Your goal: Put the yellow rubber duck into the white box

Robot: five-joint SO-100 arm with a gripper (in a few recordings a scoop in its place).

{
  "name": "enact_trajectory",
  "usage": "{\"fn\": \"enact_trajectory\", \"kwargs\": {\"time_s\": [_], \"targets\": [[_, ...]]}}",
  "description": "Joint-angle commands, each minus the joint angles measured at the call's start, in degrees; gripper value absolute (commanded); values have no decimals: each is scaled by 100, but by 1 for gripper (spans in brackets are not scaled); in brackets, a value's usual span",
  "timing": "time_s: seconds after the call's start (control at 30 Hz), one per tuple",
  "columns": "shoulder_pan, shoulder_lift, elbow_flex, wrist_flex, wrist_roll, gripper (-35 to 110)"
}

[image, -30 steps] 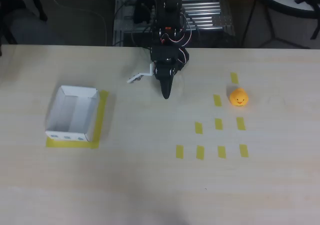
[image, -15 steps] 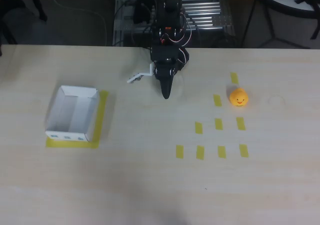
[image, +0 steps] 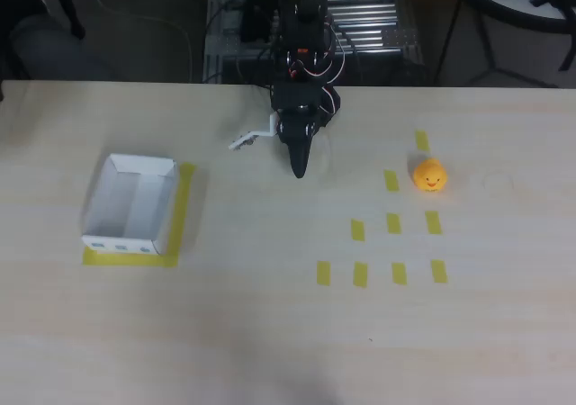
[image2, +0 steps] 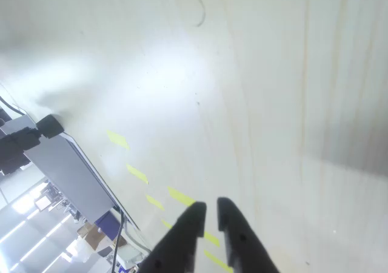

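1. While the duck (image: 430, 175) is sitting on the table (image: 270, 333) at the right of the overhead view, it is resting upright with its face toward the lower edge of the picture, untouched by anything.
2. Yellow tape strips (image: 393, 223) are lying flat around it; one is sitting just above it, one just to its left and one just below.
3. Well to the left of the duck in the overhead view, the gripper (image: 299, 166) is hanging near the table's far edge with its dark fingers pointing down the picture. In the wrist view (image2: 209, 211) the two tips are lying almost together with a thin gap between them, holding nothing.
4. Farther left again, the white box (image: 99, 202) is sitting open-topped on a yellow tape frame, with nothing inside, and well apart from both arm and duck.
5. Judging from this layout, the job is only beginning: the arm is needing to swing right, open and come down over the duck.
6. What could be going wrong from here:
   - The fingers, nearly together, may be knocking the round toy away if they are not spreading before descending.
   - A rounded rubber body is likely squirming out of a pinch placed too high or off-centre.
   - Over the long carry to the box, a weak hold may be dropping the duck short of it.
   - The box's thin walls may be shifting if the gripper is clipping the rim.
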Motion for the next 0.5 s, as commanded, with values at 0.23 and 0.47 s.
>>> {"fn": "enact_trajectory", "kwargs": {"time_s": [0.23,0.47], "targets": [[123,281,44,97,132,0],[123,281,44,97,123,3]]}}
